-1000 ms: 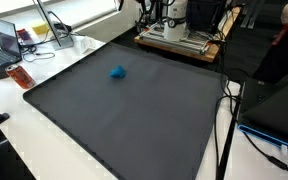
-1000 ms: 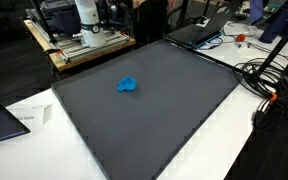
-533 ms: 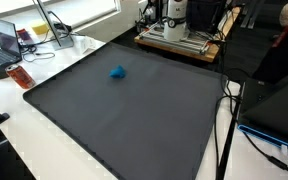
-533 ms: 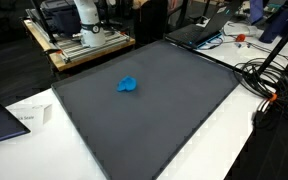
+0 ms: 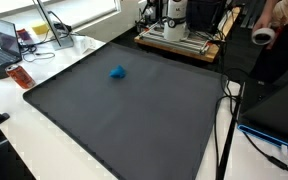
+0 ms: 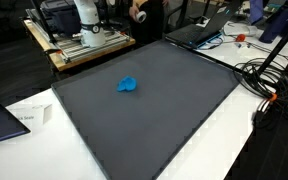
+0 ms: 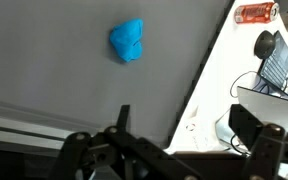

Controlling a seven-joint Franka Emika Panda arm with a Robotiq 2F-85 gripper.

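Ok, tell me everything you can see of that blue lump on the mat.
The blue lump is small, bright blue all over, rounded but irregular and soft-looking, perhaps crumpled cloth or foam. No separate parts show. It lies alone on the dark grey mat, well inside its edges in both exterior views. Only the mat touches it.

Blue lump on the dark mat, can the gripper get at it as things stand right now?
Probably yes. The blue lump lies alone on the dark mat, with nothing near or over it in any view. The gripper stands open, with only bare mat between it and the lump in the wrist view.
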